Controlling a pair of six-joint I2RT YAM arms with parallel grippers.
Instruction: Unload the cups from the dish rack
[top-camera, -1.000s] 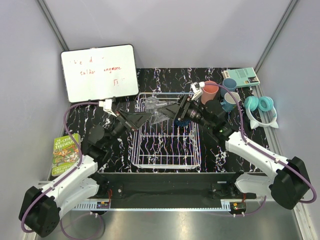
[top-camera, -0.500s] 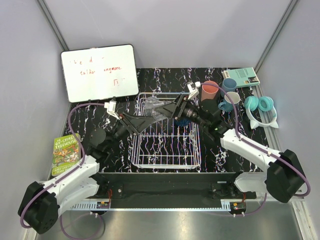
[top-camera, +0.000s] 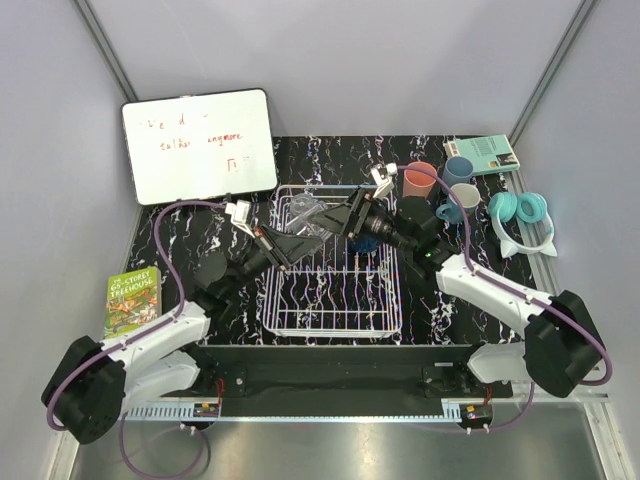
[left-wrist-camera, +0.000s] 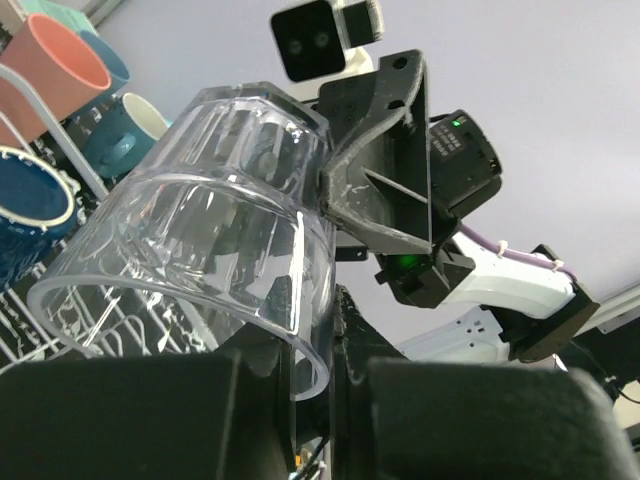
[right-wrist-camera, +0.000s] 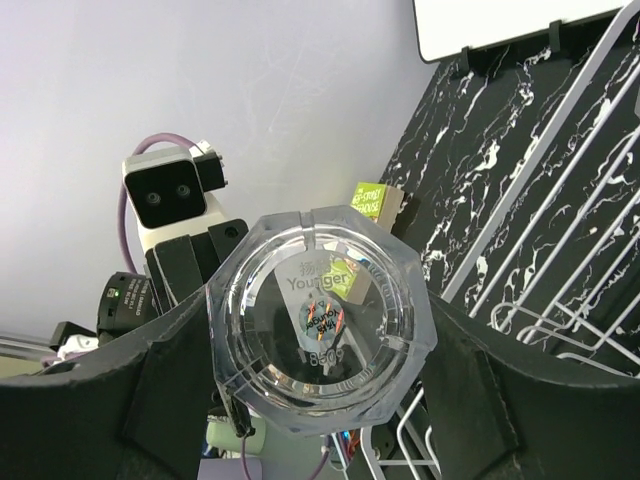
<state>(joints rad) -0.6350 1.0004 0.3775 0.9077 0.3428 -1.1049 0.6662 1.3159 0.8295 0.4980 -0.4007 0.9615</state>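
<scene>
Over the far end of the white dish rack (top-camera: 335, 333), both grippers grip one clear glass (top-camera: 319, 224) that lies on its side. My left gripper (left-wrist-camera: 325, 330) is shut on the glass's rim (left-wrist-camera: 200, 230), pinching the wall. The right gripper (top-camera: 340, 217) is shut on the octagonal base (right-wrist-camera: 320, 320), one finger on each side. Another clear glass (top-camera: 304, 206) lies in the rack's far left corner. Right of the rack stand a salmon-pink tumbler (top-camera: 419, 180) and two light blue mugs (top-camera: 459, 168) (top-camera: 462, 203). A dark navy mug (left-wrist-camera: 25, 215) shows at the left edge of the left wrist view.
A whiteboard (top-camera: 198, 145) leans at the back left. A green book (top-camera: 132, 300) lies at the left edge. Teal headphones (top-camera: 520, 212) and a teal booklet (top-camera: 482, 153) lie at the right. Grey walls close in the sides and back.
My left gripper has moved right to the glass's mouth and shut on its rim. The right arm has carried the glass slightly left and kept its grip.
</scene>
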